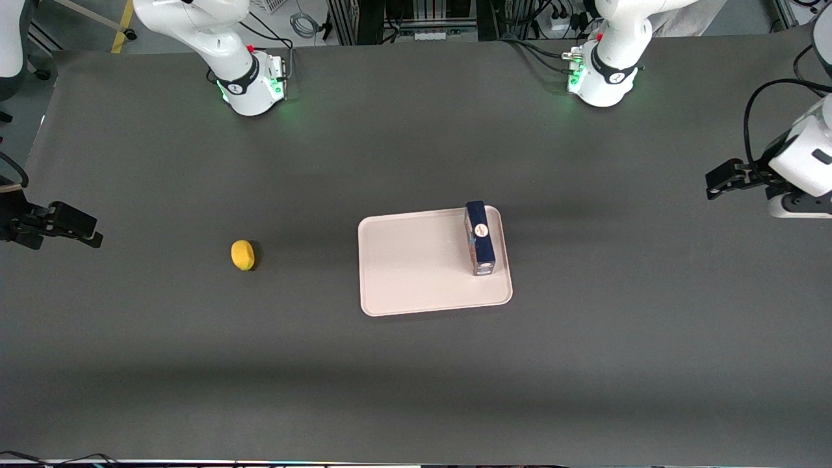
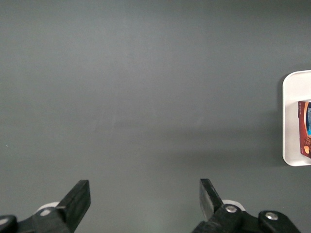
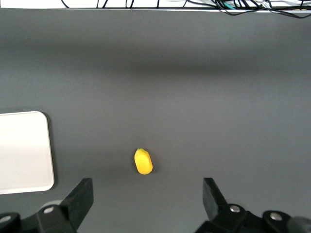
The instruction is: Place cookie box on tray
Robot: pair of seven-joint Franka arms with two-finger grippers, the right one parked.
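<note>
On the tray: we see the cookie box lying inside the rim of the tray, along the edge toward the working arm's end of the desk.
Pincer: our pincer hangs over bare desk, well apart from the tray, its fingers spread wide and holding nothing.
Pincer in the front view: it sits at the working arm's end of the desk, clear of everything.
Step in hand: we judge the placing done; the box rests on the tray with nothing gripping it, and the arm looks parked away.
Next move: we think nothing more is called for beyond keeping the arm clear; any further approach would only risk nudging the box.
Writing: we make out a round white-and-red logo on the navy top face, and a brown cookie picture in the wrist view; no words can be read.
Elsewhere: a small yellow lump lies toward the parked arm's end, well apart from the tray.
</note>
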